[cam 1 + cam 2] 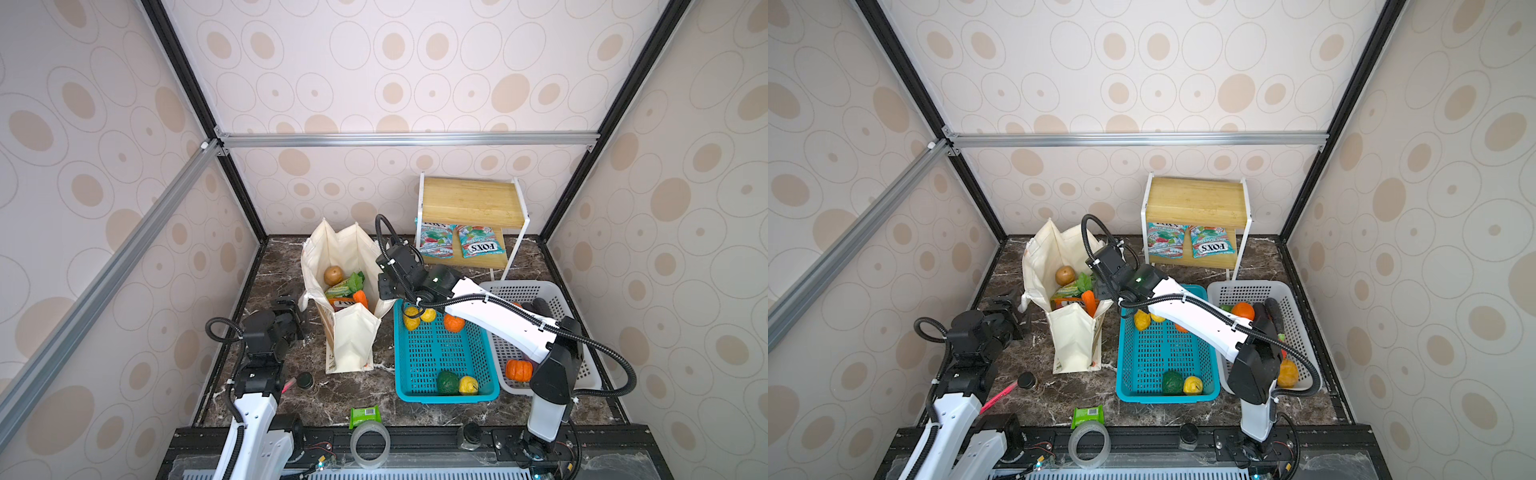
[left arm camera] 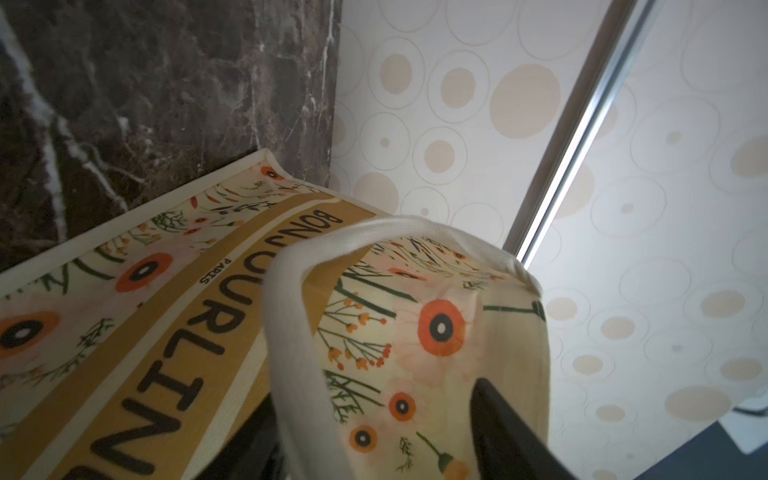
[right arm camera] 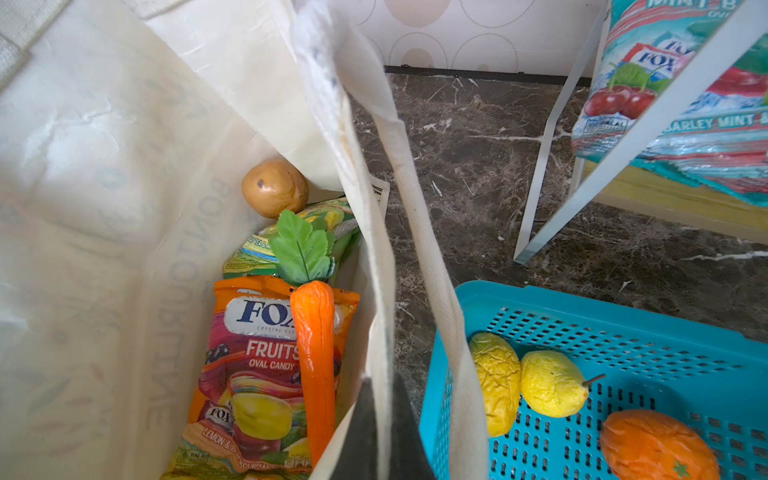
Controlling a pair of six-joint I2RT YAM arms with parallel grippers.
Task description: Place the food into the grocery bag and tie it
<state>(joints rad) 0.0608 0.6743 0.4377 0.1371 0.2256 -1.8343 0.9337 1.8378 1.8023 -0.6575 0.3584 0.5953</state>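
Tension is what this step needs, judged as gathering the mouth of the grocery bag [image 1: 351, 336] for the tie. The bag stands open on the back-left part of the table [image 1: 332, 395], just beside the blue basket [image 3: 540, 295]. The potato [image 3: 274, 189], carrot [image 3: 316, 365], orange packet [image 3: 249, 374] and green packet [image 3: 253, 253] are inside.

The right gripper [image 3: 374, 432] has its jaws together on the bag's rim on the basket side, and the right handle [image 3: 419, 249] drapes past it. The left gripper [image 2: 374, 399] sits at the opposite side. Its fingers [image 2: 498, 428] stand either side of a printed fold and the left handle [image 2: 291, 311]; whether they pinch the cloth I cannot tell.

Before any pull, that hold should take in the strap and not only loose canvas, which is likely to slip. Both sides should then rise evenly and meet over the middle, slowly, so the bag neither tips toward the table's left edge nor spills. Two lemons [image 3: 548, 388] lie in the basket, so tying may be premature.
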